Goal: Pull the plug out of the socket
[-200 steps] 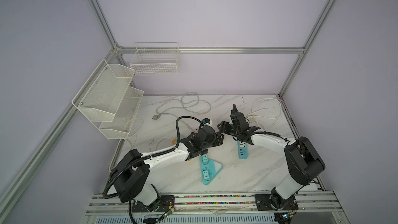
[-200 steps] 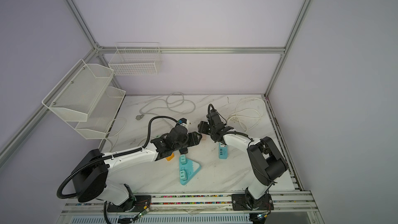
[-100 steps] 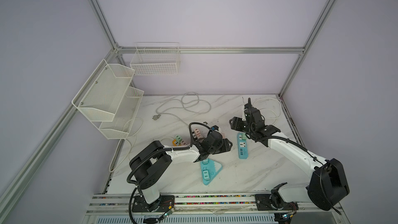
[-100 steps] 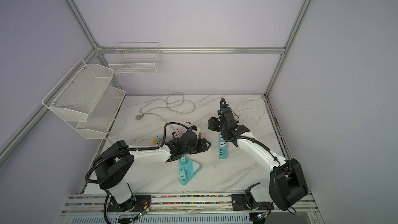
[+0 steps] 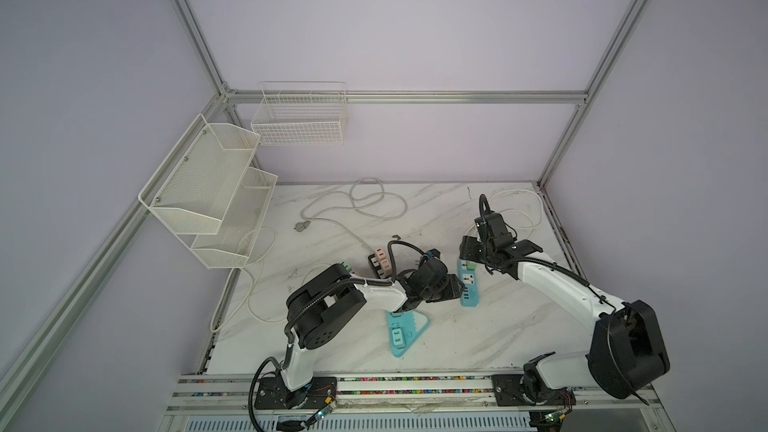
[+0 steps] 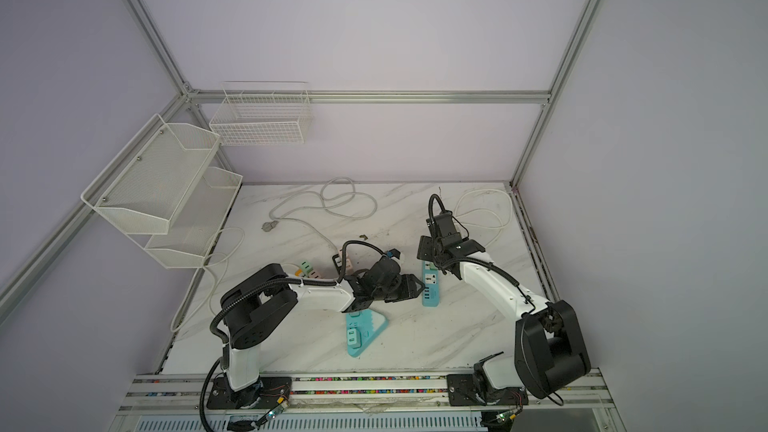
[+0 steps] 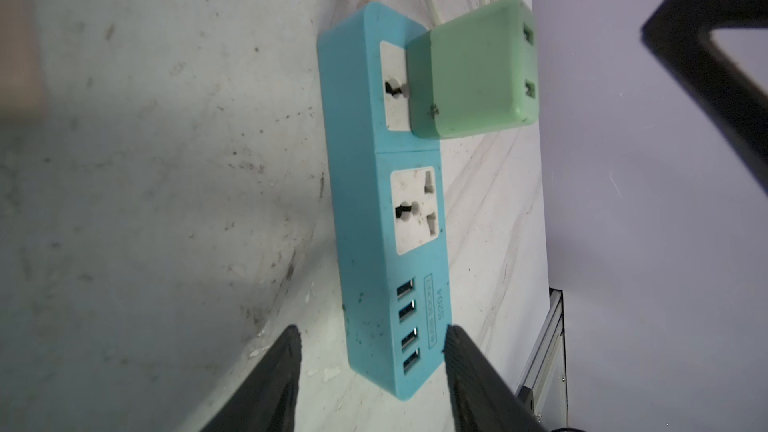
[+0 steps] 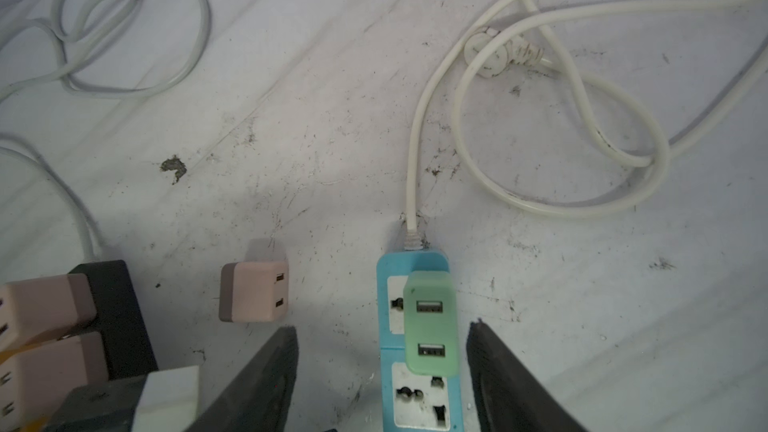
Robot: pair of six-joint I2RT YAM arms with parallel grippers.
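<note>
Well, my left gripper (image 7: 372, 330) stands open and empty. Its fingers straddle the USB end of the blue power strip (image 7: 361, 201), and a gap shows on at least one side. I judge I should close there first and press the strip flat, so that it does not lift when the plug comes away.

The green plug (image 7: 473, 68) sits in the strip's far socket, next to where the cord enters. My right gripper (image 8: 382, 326) is open too and holds nothing, with one finger on each side of the plug and apart from it. I should come in closer, close squarely on its two flat sides, and pull straight out along the pins. At a slant it may jam, or the smooth plastic may slip from me.

Underneath, the tabletop (image 8: 291, 139) is white with marble veins, scuffed and speckled with dirt. A mesh shelf (image 5: 208, 184) hangs on the left wall and a wire basket (image 5: 299, 118) on the back wall. A loose pink adapter (image 8: 253, 297) lies near the strip, and a white cord (image 8: 561, 118) coils at the right rear. The walls are lilac, framed in aluminium.
</note>
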